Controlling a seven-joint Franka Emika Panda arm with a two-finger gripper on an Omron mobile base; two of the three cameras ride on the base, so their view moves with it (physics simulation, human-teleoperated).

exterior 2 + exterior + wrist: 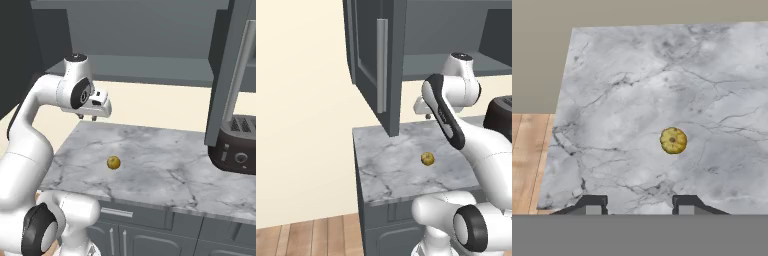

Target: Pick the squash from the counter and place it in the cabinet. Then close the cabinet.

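At the far left one strip of wooden floor (pixel 306 235) is showing beside the units. One cabinet (pixel 150 65) is hanging above, with two doors standing open: the left door (pixel 368 65) is reaching out over the counter's left end, and the right door (pixel 222 75) is jutting forward at the other end. Each is carrying one silver bar handle (pixel 381 65). One counter (pixel 386 165) is lying below, its left and front edges showing bare. One gripper (pixel 88 116) is hovering over the back part of the slab, pointing down, its two fingers (pixel 592 202) standing apart with nothing between them. One squash (pixel 427 159) is sitting alone near the middle of the counter, well apart from every edge, in front of the gripper, with open marble all round it. At the far right one dark appliance (pixel 235 145) is standing on the slab under the right door, well clear of the squash
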